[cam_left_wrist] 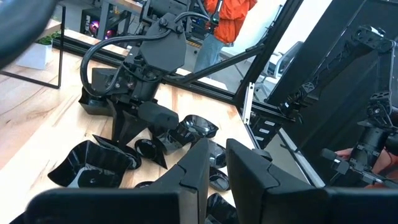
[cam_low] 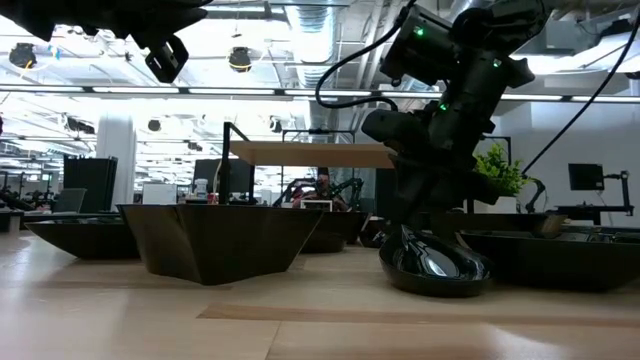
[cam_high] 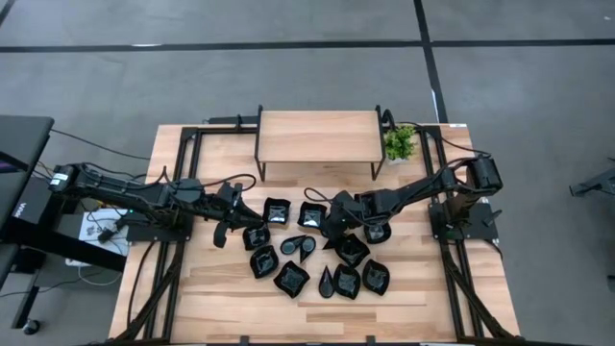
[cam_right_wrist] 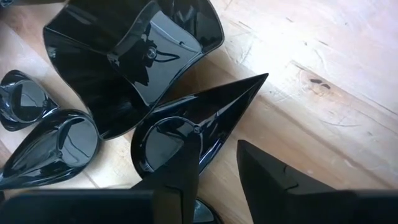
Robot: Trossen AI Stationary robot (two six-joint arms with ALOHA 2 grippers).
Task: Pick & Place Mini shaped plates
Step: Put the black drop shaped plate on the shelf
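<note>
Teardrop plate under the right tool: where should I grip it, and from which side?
Grip the teardrop plate on its raised rim at the rounded end, coming down from above with the right tool, one finger inside the bowl. The pointed tip looks too narrow for a secure hold.

Two matte-black jointed arms [cam_high: 125, 192] carry looping black cables; green indicator lights glow on the right arm [cam_low: 460, 70], its fingers [cam_right_wrist: 273, 177] angular, wedge-shaped.

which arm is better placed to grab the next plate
Right, probably. Its claw hangs open right over a teardrop plate, one finger above the rim. The left claw sits at the pile's edge, high over the rim of a plate.
</note>
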